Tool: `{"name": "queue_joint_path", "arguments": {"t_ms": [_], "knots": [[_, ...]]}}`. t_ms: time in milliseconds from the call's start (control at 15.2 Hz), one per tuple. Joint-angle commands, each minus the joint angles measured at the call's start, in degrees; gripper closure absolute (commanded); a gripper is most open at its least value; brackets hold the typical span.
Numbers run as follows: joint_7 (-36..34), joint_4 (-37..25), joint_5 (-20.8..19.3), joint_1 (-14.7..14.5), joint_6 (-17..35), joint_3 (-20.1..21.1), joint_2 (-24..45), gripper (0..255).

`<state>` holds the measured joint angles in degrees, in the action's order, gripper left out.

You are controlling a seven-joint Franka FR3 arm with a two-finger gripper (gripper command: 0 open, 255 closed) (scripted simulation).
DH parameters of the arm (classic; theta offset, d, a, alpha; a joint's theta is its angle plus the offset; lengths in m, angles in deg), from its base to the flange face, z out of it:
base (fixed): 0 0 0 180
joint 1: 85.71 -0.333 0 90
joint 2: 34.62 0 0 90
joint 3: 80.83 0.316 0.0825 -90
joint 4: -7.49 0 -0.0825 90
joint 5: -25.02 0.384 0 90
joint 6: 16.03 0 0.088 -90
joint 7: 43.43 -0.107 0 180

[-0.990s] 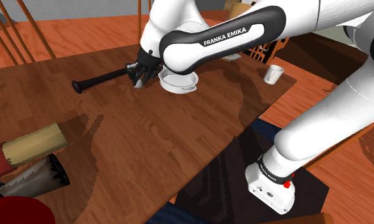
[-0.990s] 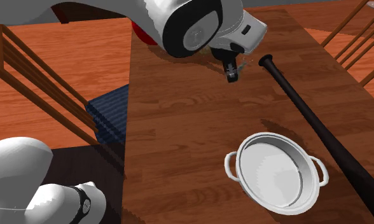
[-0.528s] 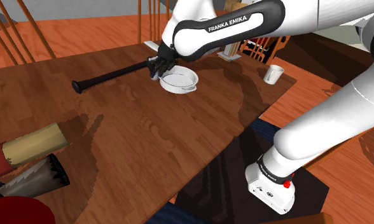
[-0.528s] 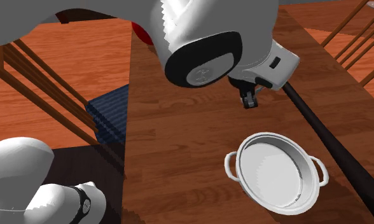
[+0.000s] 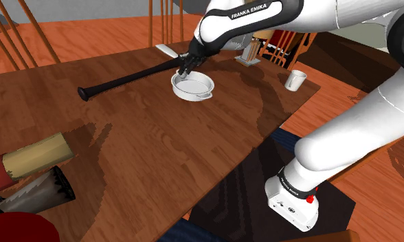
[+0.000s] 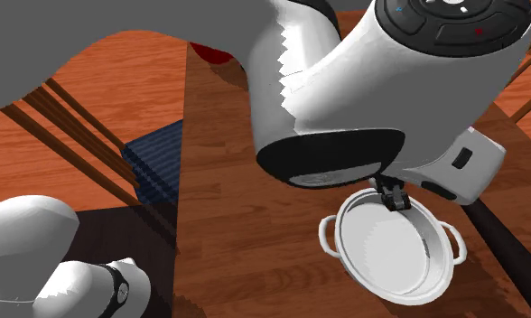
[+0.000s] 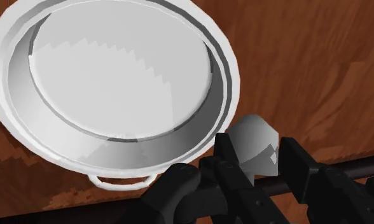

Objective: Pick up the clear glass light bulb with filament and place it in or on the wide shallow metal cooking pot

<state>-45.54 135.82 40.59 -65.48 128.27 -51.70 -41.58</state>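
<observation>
A wide, shallow white-grey pot with two loop handles sits on the wooden table. My gripper hangs over the pot's rim on the side toward the bat. In the second exterior view the gripper hovers just above the pot's far rim. In the wrist view a pale, glassy light bulb is clasped between the black fingers, with the gripper shut on it. The pot lies below and ahead, with nothing in it.
A black baseball bat lies on the table right beside the pot, also seen as a dark bar. A white cup stands near the table's right edge. Wooden chairs stand around; rolled items lie at the left.
The arm has swung from over the bare table near the bat's end to the pot's rim, carrying the bulb. The pot and bat have not moved.
</observation>
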Motion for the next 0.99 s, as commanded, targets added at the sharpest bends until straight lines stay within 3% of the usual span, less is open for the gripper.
{"name": "queue_joint_path", "arguments": {"t_ms": [0, 330, 924], "knots": [[3.54, 0.1, 1.09, 0.94, -0.2, -1.76, 0.45, 255], [10.73, -2.22, 2.41, 3.48, -1.63, -5.52, 2.8, 255], [11.83, 1.19, 2.62, 3.14, 5.35, -5.04, 6.54, 255]]}}
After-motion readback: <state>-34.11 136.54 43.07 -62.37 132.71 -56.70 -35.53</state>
